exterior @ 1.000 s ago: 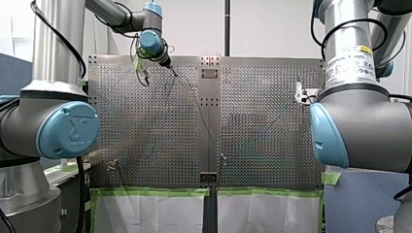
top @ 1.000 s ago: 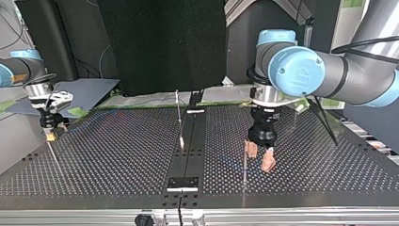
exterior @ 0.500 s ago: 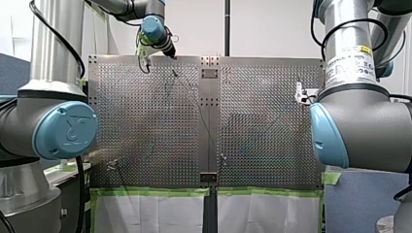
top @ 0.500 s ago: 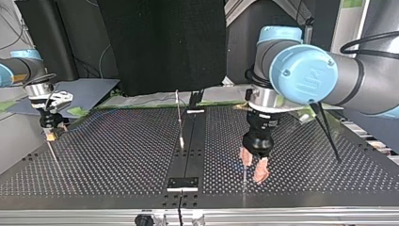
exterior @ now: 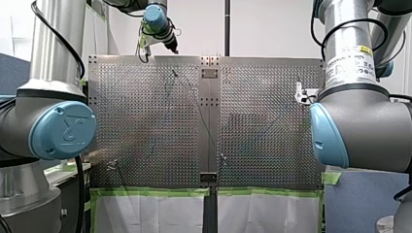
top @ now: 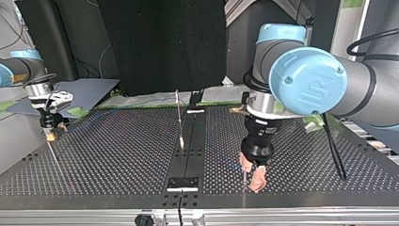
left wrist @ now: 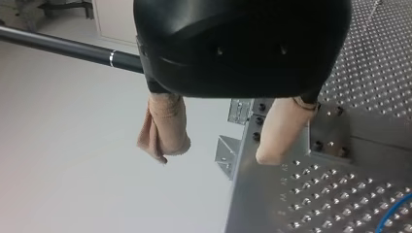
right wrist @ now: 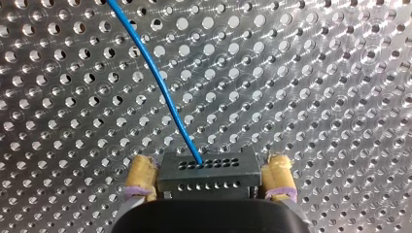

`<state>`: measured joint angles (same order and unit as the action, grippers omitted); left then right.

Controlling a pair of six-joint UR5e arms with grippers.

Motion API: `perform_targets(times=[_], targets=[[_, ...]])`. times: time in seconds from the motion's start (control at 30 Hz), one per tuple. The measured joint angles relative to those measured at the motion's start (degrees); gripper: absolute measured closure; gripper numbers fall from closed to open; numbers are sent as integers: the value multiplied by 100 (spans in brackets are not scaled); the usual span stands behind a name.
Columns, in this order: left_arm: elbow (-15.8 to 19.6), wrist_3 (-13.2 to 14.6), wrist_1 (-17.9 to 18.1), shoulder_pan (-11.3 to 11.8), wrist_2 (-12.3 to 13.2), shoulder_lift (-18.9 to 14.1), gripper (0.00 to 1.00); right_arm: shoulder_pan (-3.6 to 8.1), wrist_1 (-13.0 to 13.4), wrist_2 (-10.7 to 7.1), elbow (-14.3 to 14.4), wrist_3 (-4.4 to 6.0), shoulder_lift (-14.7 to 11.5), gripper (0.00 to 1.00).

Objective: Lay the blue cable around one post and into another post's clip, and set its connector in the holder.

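The blue cable [right wrist: 167, 103] ran over the perforated counter [right wrist: 316, 73] and ended in its connector [right wrist: 206, 177], a black block with rows of small holes. The connector was clamped between the yellow pads [right wrist: 141, 175] of my right end effector [right wrist: 209, 167]. In the top view that end effector sat at the counter's 9 o'clock edge, so the connector was in the grip and in no holder (I could not pick the holder out in any view). The cable's course across the counter was too faint to follow in the wide views. Only a short blue stretch showed on the counter beside my left end effector [left wrist: 216, 155]. That one hung with its beige pads [left wrist: 165, 127] spread apart and nothing between them, at about 5 o'clock in the top view, with a thin post [top: 244, 181] just beside its fingertips. A second thin post [top: 179, 120] stood toward 12 o'clock of the counter's middle.

The step in hand looked like the routing, with the left end effector due to take the cable. To do it well, the right grip needed to hold the connector square without drawing the cable taut (a tight line would ride over a post rather than wrap it). The left pads needed to come down astride the cable, clear of the post, and close only once it lay between them. They then needed to lead it low so the loop seated at the post's foot.
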<state>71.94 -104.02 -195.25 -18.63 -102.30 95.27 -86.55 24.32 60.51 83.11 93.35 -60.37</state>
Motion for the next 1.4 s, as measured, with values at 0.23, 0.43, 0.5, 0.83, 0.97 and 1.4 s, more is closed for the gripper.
perform_targets(times=[0.23,0.43,0.5,0.83,0.97,1.4], targets=[[-59,320,-322,-18,-197,6,0,0,1,0,0,0,0,0],[143,609,-611,-8,-215,10,0,0,0,0,0,0,0,0],[193,712,-712,0,-215,10,0,0,0,0,0,0,0,0],[229,1219,-1221,9,-200,12,0,0,0,0,0,0,0,0],[231,1383,-1423,10,-198,12,0,0,0,0,0,0,0,0],[231,1422,-2092,14,-191,10,0,0,0,0,0,0,0,0]])
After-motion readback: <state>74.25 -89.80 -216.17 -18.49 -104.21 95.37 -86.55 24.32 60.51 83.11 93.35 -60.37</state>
